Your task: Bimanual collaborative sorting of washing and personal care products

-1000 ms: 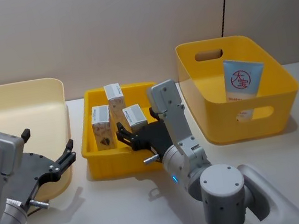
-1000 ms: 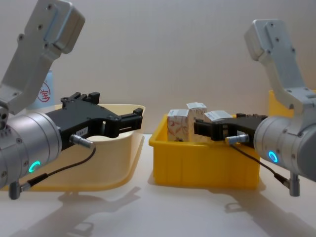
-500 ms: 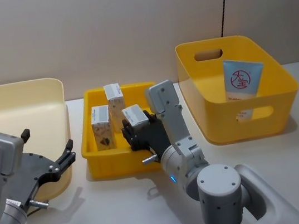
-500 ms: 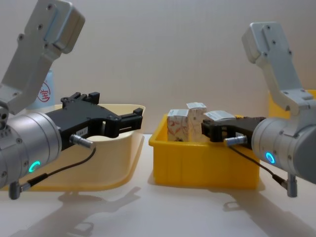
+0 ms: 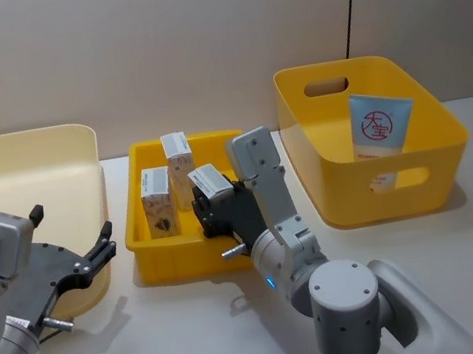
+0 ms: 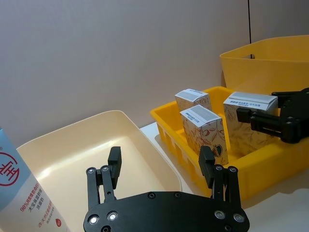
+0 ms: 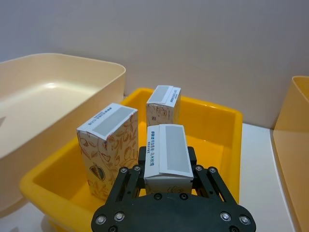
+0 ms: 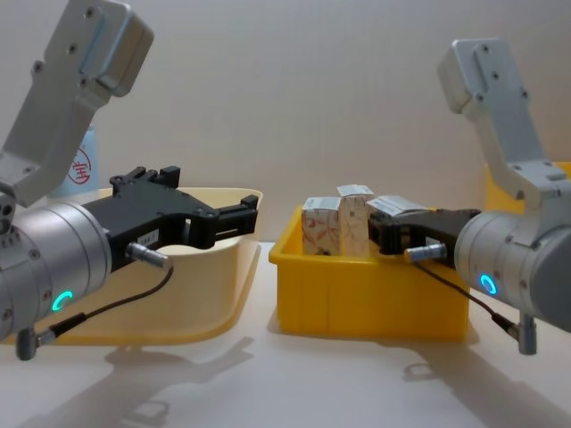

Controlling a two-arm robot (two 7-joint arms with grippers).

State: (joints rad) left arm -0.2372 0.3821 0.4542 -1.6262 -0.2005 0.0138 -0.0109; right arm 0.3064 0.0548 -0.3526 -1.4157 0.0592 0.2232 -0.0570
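Observation:
In the head view a low yellow tray [image 5: 179,266] holds three small whitish cartons with an orange-red pattern. My right gripper [image 5: 214,205] is shut on the nearest carton [image 5: 210,181], which sits tilted between its fingers [image 7: 166,150]. The other two cartons [image 5: 157,202] [image 5: 177,155] stand upright in the tray beside it. My left gripper [image 5: 80,263] hangs open and empty at the near edge of the cream bin [image 5: 31,172]. One blue-and-white tube [image 5: 380,124] leans inside the deep yellow bin [image 5: 415,177]. Another tube [image 6: 19,186] stands in the cream bin.
The three containers stand in a row on the white table: cream bin at left, low tray in the middle, deep yellow bin at right. A wall runs close behind them. Bare table lies in front of the tray.
My right gripper went from open around the nearest carton to shut on it. The carton now sits tilted and slightly raised. The left arm has not moved.

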